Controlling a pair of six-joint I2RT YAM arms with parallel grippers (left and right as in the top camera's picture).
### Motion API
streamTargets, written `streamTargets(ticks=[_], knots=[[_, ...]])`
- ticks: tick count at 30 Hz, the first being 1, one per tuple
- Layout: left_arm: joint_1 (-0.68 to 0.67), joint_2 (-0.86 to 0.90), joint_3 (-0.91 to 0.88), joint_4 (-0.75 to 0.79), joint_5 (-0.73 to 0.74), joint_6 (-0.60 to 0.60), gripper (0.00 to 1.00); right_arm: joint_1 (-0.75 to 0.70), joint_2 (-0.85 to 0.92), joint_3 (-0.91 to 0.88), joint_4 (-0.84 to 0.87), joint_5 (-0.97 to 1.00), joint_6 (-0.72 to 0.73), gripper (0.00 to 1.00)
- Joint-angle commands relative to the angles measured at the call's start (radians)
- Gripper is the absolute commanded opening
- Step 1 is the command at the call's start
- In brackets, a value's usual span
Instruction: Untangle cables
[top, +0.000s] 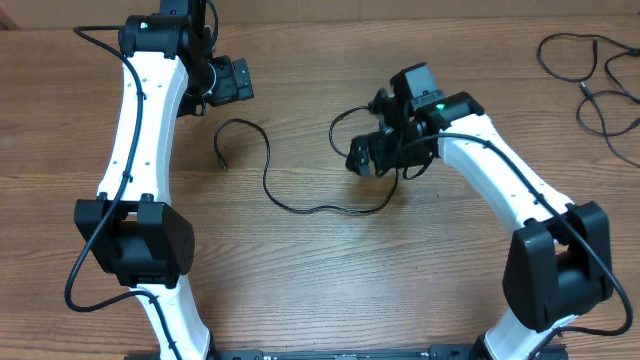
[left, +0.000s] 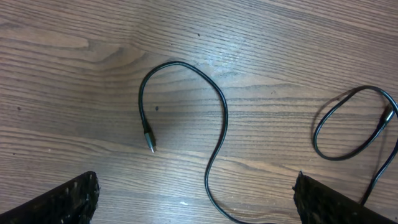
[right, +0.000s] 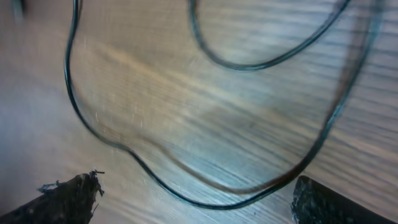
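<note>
**Cables mostly spread out, with one bunch to sort by the right gripper**

The cables (top: 268, 180) ran away from the right gripper (top: 365, 158) across the table (top: 330, 290) as one thin black cord in an open, wavy line that crossed nothing. It ended in a hooked bend with a silvery plug tip (left: 149, 142), well apart from that gripper. Just beside the gripper a small loop (top: 340, 125) sat bunched up. I couldn't tell whether the two cords were separate there, and I'd judge that to be the work outstanding. Both tools were spread wide and held nothing. The right hung low over the cord, and the left gripper (top: 235, 80) hovered well apart from it, above the plug end.
</note>
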Motion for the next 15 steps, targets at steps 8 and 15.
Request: streamTargets(ticks=[8, 15], knots=[[-0.006, -0.013, 0.017, 0.002, 0.003, -0.014, 1.00, 0.102, -0.029, -0.248, 0.213, -0.023, -0.555, 0.98], [-0.006, -0.013, 0.017, 0.002, 0.003, -0.014, 0.99, 0.155, -0.029, -0.344, 0.348, -0.019, -0.575, 0.96]])
